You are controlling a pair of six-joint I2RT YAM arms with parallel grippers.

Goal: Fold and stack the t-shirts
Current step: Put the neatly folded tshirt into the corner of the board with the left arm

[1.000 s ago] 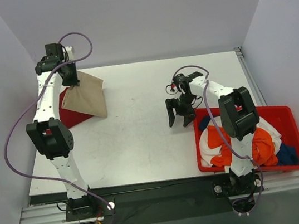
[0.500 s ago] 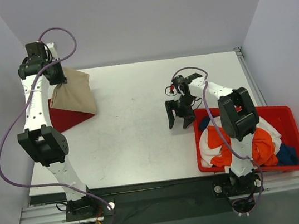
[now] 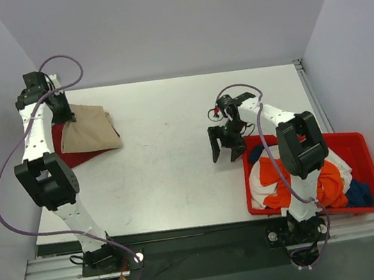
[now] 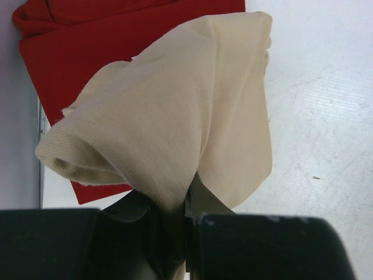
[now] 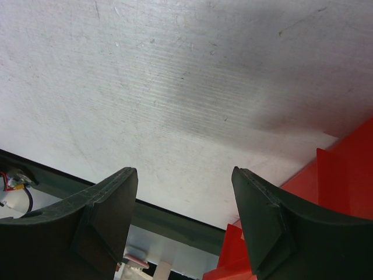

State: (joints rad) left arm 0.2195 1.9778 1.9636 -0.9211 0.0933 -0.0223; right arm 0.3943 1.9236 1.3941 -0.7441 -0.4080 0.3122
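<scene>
At the far left, the left gripper (image 4: 186, 201) is pinched shut on a bunched fold of the beige t-shirt (image 3: 90, 130). Over the last second the arm has swung this shirt leftward and down. It hung as a pointed drape out over the table; now it lies flatter, mostly on top of the folded dark red t-shirt (image 3: 70, 156) at the table's far-left edge. I judge this to be the stacking step nearly done, with release and perhaps some smoothing left, since the wrist view shows the cloth humped and curled rather than flat.

Moving right, the middle of the table (image 3: 175, 156) is bare. The right gripper (image 3: 222, 150) has not moved. Its jaws stand wide apart and empty above the tabletop, just beside the red bin (image 3: 357, 136). There, orange, white and blue tees (image 3: 276, 172) lie heaped, unfolded.

The tabletop is pale, scuffed and finely scratched, with plain light walls on three sides.
</scene>
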